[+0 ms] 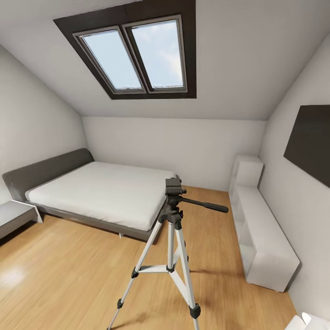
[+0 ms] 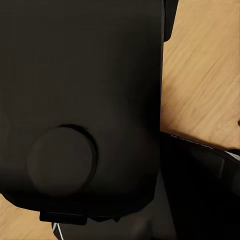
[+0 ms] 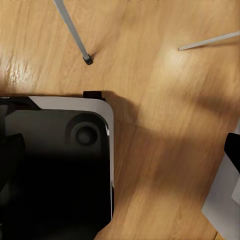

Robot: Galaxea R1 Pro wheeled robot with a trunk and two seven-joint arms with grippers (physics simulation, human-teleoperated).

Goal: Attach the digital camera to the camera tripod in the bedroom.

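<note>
Neither pincer's jaws can be made out, so whether they are spread or pressed together cannot be told: the left wrist view is taken up by a matte black, round-cornered robot body (image 2: pixel 85 100) with a raised disc, over wood floor (image 2: pixel 200 75).

From the head view, the bedroom has smooth white walls (image 1: pixel 183 146), a sloped ceiling and a dark-framed double skylight (image 1: pixel 137 55). Light, glossy plank flooring runs wide and bare at the lower left. A grey bed (image 1: pixel 98 192) with a flat white mattress stands against the left wall. A white, boxy low shelf (image 1: pixel 261 233) lines the right wall under a dark flat panel (image 1: pixel 309 140).

The tripod (image 1: pixel 172 238) stands on the floor in the middle foreground, just off the bed's corner, with slim silver legs, black joints, and its bare dark head with the pan handle pointing right. Two thin legs (image 3: pixel 75 35) show in the right wrist view, beyond a glossy black, white-edged base (image 3: pixel 55 165).
</note>
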